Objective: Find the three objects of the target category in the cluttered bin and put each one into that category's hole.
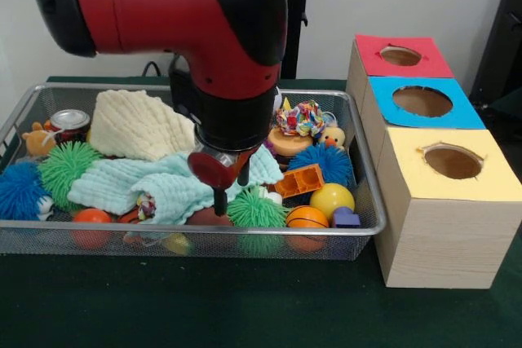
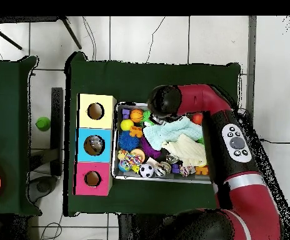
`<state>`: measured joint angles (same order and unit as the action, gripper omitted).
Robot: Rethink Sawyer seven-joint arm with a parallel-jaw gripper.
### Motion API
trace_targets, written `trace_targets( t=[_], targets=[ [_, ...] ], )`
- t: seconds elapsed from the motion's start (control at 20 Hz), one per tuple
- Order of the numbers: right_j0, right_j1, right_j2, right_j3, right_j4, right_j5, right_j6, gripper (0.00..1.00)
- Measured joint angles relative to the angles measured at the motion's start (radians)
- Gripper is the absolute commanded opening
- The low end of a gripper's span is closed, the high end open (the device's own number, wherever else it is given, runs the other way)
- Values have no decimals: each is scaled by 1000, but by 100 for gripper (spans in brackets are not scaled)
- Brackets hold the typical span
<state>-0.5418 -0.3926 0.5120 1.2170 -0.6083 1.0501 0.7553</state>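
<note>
Green table [image 1: 245, 307]: mesh bin [image 1: 367, 226] full of toys, cloths [image 1: 147, 185].

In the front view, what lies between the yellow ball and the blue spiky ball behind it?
An orange block lies partly between the yellow ball and the blue spiky ball.

Red-black robot arm [image 2: 235, 147] reaches over wire bin [image 2: 163, 180] of toys, cloths. Yellow [image 2: 85, 111], blue [image 2: 84, 145], pink [image 2: 84, 179] holed boxes beside bin on green worktop [image 2: 147, 75].

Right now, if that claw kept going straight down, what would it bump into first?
Probably the brown ball beside the light blue cloth, directly under the gripper in the front view. Depth is unclear, so the green spiky ball is possible.
</note>
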Motion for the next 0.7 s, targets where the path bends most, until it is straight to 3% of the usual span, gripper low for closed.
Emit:
trace_targets(
  t=[0.7],
  targets=[
    [99, 32, -62, -92, -97, 210, 0, 100]
  ],
)
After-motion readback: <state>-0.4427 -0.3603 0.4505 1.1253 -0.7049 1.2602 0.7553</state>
